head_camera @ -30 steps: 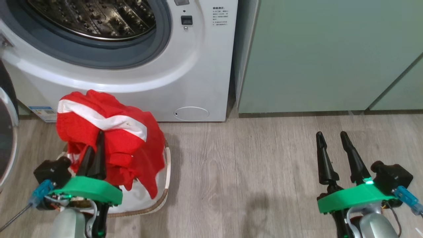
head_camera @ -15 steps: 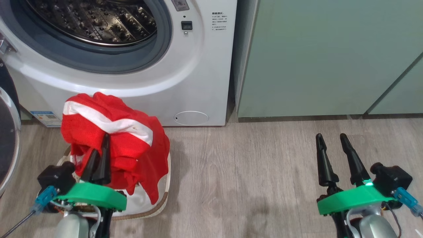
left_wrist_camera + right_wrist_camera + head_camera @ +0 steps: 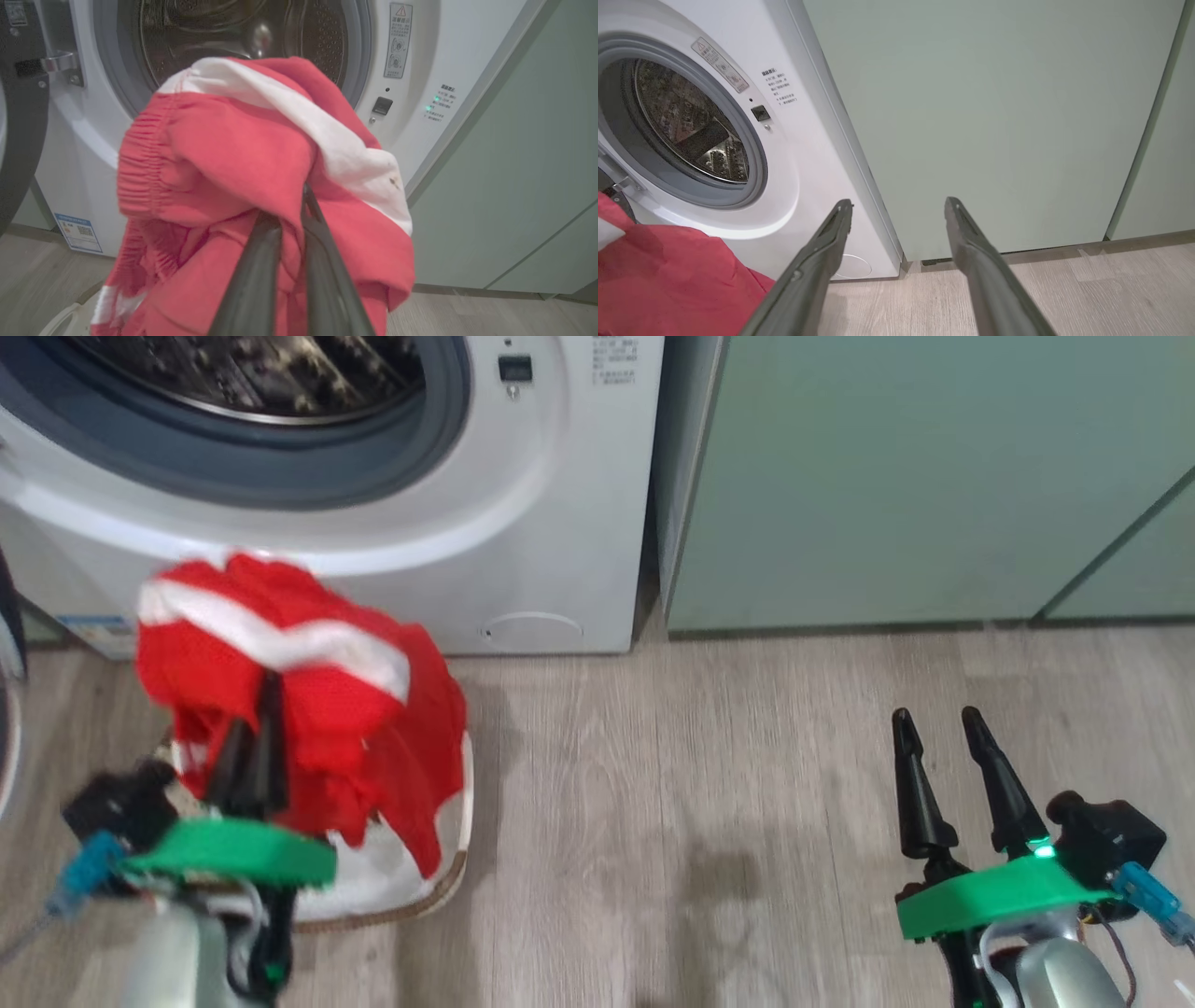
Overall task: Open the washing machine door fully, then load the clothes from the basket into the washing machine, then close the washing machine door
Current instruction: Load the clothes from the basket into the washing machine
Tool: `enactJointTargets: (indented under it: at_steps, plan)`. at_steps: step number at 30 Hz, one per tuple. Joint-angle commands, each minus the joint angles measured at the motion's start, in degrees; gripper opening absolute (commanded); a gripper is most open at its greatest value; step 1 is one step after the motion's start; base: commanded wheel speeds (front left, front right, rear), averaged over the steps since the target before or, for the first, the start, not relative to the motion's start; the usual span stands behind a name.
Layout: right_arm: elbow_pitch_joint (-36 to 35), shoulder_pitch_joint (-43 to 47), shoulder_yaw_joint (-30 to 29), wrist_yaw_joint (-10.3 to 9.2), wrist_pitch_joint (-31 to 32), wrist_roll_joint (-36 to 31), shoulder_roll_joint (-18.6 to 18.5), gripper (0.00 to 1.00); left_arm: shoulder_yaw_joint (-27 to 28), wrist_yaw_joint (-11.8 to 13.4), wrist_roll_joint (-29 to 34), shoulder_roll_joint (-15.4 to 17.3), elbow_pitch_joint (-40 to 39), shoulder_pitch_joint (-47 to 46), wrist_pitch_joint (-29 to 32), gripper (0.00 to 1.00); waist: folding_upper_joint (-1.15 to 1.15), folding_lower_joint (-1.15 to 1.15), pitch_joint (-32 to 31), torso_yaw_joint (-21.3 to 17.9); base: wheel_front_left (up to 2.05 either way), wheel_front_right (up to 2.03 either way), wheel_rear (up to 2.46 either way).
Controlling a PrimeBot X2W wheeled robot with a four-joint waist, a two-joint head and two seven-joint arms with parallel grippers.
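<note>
Now, your left gripper (image 3: pixel 286 207) clamped on the clothes (image 3: pixel 327 709) over the basket (image 3: pixel 456 879), washing machine (image 3: pixel 560 523) open just beyond, your right gripper (image 3: pixel 935 717) with fingers apart above the floor (image 3: pixel 700 803).

The washing machine (image 3: pixel 79 154) bears a warning-triangle sticker (image 3: pixel 401 39) and a QR-code label (image 3: pixel 78 232) — their print unreadable.

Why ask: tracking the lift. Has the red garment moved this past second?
Cannot tell: camera shifted; the red garment sits much as before against the round flap.
</note>
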Motion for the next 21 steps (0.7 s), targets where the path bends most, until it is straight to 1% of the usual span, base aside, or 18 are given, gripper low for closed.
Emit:
enactJointTargets:
  at_steps: [1, 5, 8, 10, 11, 13, 16, 19, 21]
  plan:
    - [-2.1, -1.4, 1.1, 0.41, -0.5, -0.6, -0.3, 1.00, 2.7, -0.1, -0.8, 0.5, -3.1, -5.7, -0.8, 0.00, 0.00, 0.00, 2.5, -0.4, 0.00, 0.00, 0.00]
    - [-2.4, -1.8, 1.3, 0.41, -0.5, -1.1, -0.3, 1.00, 5.4, -0.1, -1.8, 1.1, -4.0, -10.8, -0.8, 0.00, 0.00, 0.00, 5.9, -1.4, 0.00, 0.00, 0.00]
    - [-3.0, -2.9, 1.6, 0.41, -0.5, -1.1, -0.3, 1.00, 6.2, -0.1, -1.7, 2.9, -3.8, -15.4, -0.8, 0.00, 0.00, 0.00, 8.9, -2.7, 0.00, 0.00, 0.00]
    - [-3.3, -3.4, 1.8, 0.41, -0.5, -1.0, -0.3, 1.00, 6.9, -0.1, -1.7, 4.2, -2.3, -18.6, -0.8, 0.00, 0.00, 0.00, 10.8, -3.7, 0.00, 0.00, 0.00]
    - [-3.3, -3.4, 1.8, 0.41, -0.5, -1.0, -0.3, 1.00, 6.9, -0.1, -1.7, 4.2, -2.3, -18.6, -0.8, 0.00, 0.00, 0.00, 10.8, -3.7, 0.00, 0.00, 0.00]
    - [-3.8, -3.5, 1.4, 0.41, -0.5, -0.5, -0.3, 1.00, 7.9, -0.1, -3.6, 6.3, 0.4, -24.4, -0.8, 0.00, 0.00, 0.00, 13.7, -5.4, 0.00, 0.00, 0.00]
    - [-4.5, -3.9, 1.1, 0.41, -0.5, -0.2, -0.3, 1.00, 8.0, -0.1, -3.7, 10.6, 3.1, -30.6, -0.8, 0.00, 0.00, 0.00, 17.1, -7.3, 0.00, 0.00, 0.00]
    - [-5.4, -4.7, 0.9, 0.41, -0.5, 0.7, -0.3, 1.00, 6.7, -0.1, -4.7, 15.3, 7.0, -37.5, -0.5, 0.00, 0.00, 0.00, 20.6, -8.8, 0.00, 0.00, 0.00]
    - [-6.0, -5.2, 1.0, 0.41, -0.5, 1.3, -0.3, 1.00, 4.9, -0.1, -5.5, 19.0, 9.2, -42.8, 1.6, 0.00, 0.00, 0.00, 23.2, -9.7, 0.00, 0.00, 0.00]
